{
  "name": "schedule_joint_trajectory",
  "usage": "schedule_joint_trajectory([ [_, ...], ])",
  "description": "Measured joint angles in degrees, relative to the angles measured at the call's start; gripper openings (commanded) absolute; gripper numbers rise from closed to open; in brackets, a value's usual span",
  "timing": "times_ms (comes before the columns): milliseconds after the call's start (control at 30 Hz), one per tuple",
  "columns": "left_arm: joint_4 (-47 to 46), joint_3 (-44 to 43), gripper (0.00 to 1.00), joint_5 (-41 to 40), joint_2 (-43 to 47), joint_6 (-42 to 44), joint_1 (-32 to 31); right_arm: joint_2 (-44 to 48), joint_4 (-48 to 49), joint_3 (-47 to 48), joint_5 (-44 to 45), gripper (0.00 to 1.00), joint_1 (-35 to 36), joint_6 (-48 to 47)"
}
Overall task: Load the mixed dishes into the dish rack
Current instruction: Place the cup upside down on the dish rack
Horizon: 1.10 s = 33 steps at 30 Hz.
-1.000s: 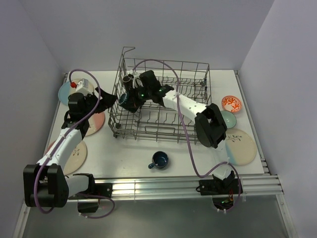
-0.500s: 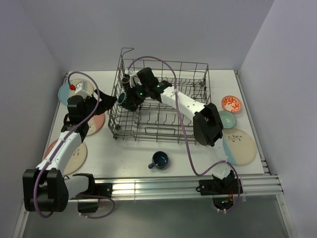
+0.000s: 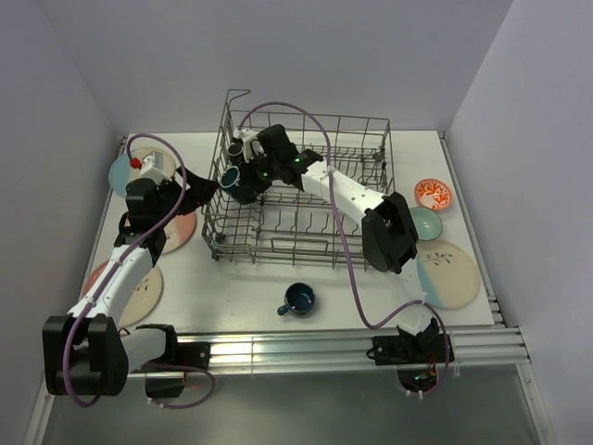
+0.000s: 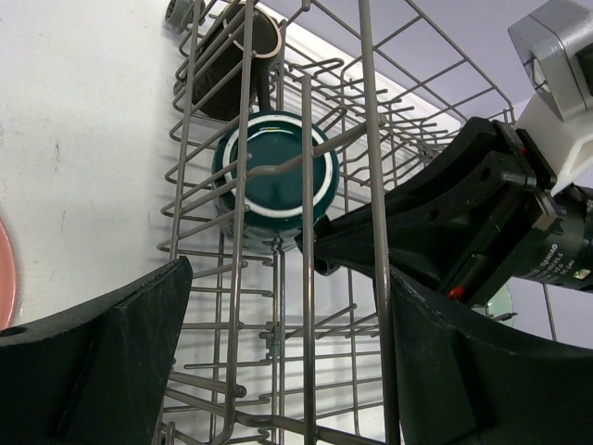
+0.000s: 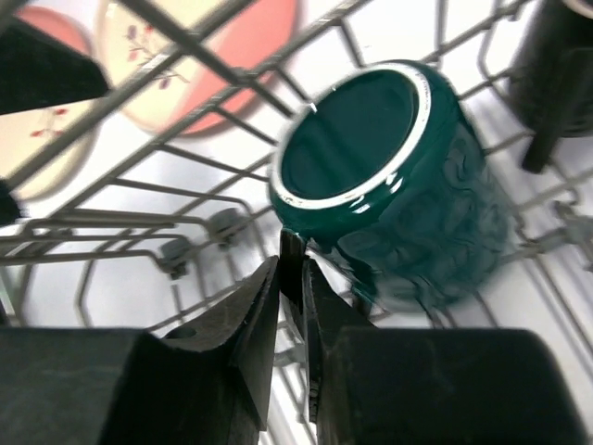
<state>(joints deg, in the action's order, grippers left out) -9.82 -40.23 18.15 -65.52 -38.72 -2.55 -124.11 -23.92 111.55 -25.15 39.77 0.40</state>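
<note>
We are working early in the load. Our right gripper [image 5: 292, 287] is reaching into the far left corner of the dish rack [image 3: 315, 116], its fingers narrow and right at the teal mug [image 5: 398, 185]. The mug is lying on its side among the tines, base facing left, just near of a black mug [image 3: 239, 148] that is already sitting in that corner. Our left gripper [image 4: 287, 306] is hovering just outside the rack's left wall, fingers wide and holding nothing.

Everything else is waiting on the table. A blue mug [image 3: 298, 298] is sitting near of the rack. Three plates are lying to the left: a light blue one [image 3: 119, 171] and two pink ones [image 3: 181, 230] [image 3: 139, 287]. To the right, a fourth plate [image 3: 449, 273], an orange-red bowl [image 3: 433, 194] and a pale green bowl [image 3: 428, 221] are lying well apart from the rack.
</note>
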Motion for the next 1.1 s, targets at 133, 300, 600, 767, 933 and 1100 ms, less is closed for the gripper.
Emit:
schedule_joint_trajectory([
  [133,0.02,0.0,0.86,0.02,0.0,0.02,0.02,0.04,-0.02,0.0,1.29,0.27,-0.72,-1.25],
  [300,0.0,0.0,0.86,0.02,0.0,0.02,0.02,0.11,-0.92,0.0,2.64,0.29,-1.03,-2.99],
  [600,-0.2,0.0,0.86,0.5,-0.22,0.0,0.13,0.13,-1.16,-0.09,8.81,0.48,-0.87,-5.38],
  [767,-0.2,0.0,0.86,0.48,-0.22,0.0,0.13,0.13,-0.96,-0.37,13.64,0.49,0.28,-7.21],
  [933,-0.24,0.02,0.86,0.5,-0.22,-0.02,0.13,0.13,-0.13,-0.52,16.9,0.39,1.66,-9.14],
  [1100,-0.39,0.11,0.86,0.5,-0.22,-0.07,0.13,0.22,1.57,-1.09,18.18,0.15,2.69,-10.97],
])
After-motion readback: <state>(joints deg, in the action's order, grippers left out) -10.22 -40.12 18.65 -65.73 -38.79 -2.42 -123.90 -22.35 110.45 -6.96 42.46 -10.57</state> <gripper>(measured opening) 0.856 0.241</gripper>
